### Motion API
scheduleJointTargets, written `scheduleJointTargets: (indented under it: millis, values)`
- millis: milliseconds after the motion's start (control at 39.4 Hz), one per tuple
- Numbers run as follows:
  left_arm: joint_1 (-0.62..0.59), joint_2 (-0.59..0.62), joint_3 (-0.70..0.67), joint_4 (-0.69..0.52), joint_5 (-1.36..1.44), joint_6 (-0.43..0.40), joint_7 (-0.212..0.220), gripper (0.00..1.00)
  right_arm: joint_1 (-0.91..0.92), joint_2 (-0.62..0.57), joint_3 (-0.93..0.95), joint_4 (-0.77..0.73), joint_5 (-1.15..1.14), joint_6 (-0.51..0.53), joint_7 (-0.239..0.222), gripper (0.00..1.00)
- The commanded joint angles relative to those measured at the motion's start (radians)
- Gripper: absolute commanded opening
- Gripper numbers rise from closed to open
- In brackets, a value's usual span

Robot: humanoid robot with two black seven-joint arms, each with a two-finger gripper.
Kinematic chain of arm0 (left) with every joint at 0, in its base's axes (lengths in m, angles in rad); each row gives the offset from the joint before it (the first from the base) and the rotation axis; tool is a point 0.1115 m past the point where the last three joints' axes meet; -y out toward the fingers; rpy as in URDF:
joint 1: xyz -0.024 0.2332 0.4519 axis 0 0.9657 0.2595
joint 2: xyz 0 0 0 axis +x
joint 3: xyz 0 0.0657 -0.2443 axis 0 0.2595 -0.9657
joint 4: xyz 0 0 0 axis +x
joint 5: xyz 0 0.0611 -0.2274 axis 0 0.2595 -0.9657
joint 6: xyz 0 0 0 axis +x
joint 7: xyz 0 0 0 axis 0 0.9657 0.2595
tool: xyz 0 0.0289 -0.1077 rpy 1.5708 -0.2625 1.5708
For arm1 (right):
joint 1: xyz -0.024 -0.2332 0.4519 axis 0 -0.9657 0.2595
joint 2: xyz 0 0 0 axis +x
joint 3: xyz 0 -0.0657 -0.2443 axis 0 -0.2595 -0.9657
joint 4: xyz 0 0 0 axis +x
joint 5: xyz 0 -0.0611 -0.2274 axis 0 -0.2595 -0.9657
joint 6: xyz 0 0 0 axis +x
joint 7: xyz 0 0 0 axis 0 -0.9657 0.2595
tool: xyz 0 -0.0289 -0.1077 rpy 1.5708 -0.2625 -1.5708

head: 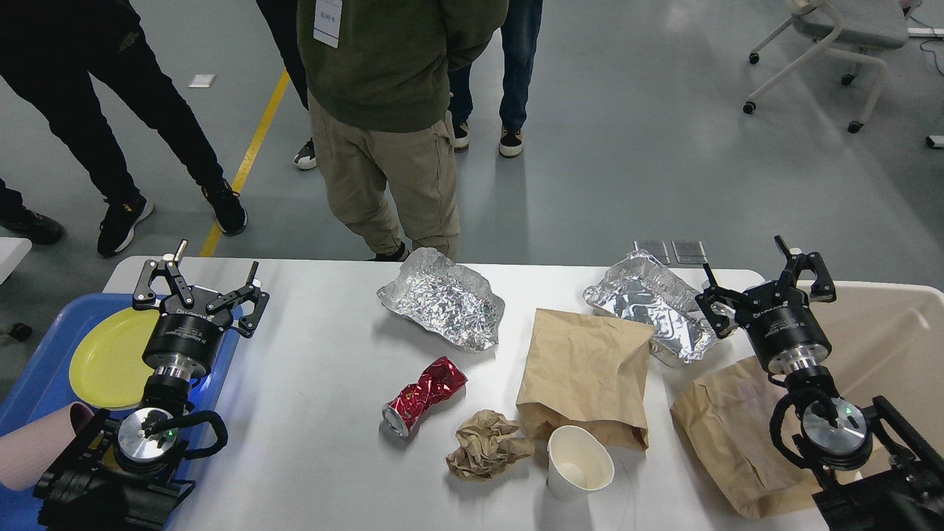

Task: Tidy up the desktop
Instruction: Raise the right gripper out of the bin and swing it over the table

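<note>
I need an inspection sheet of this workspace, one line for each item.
Surface: white desktop, littered.
Job's things: two crumpled foil trays, crushed red can, paper ball, paper cup, two brown bags.
Clutter: blue tray with yellow plate; beige bin.
Grippers: left end effector and right end effector open, empty.
Cables: short black loops at both wrists.
Surroundings: people standing behind; a chair.

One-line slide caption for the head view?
Both grippers, left and right, open above the desktop littered with foil, paper bags, a crushed can.
</note>
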Motion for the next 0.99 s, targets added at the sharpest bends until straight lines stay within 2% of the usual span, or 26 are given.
scheduleJointTargets:
  millis: [0,964]
  values:
    - [0.000,0.000,0.000,0.000,0.000,-0.002,0.000,0.96,0.003,-0.012,-0.003,-0.006,0.002,0.003,0.000,1.00]
    - [0.000,0.000,0.002,0.000,0.000,-0.003,-0.002,0.96,0.031,-0.044,-0.093,-0.035,-0.003,0.005,-0.004,1.00]
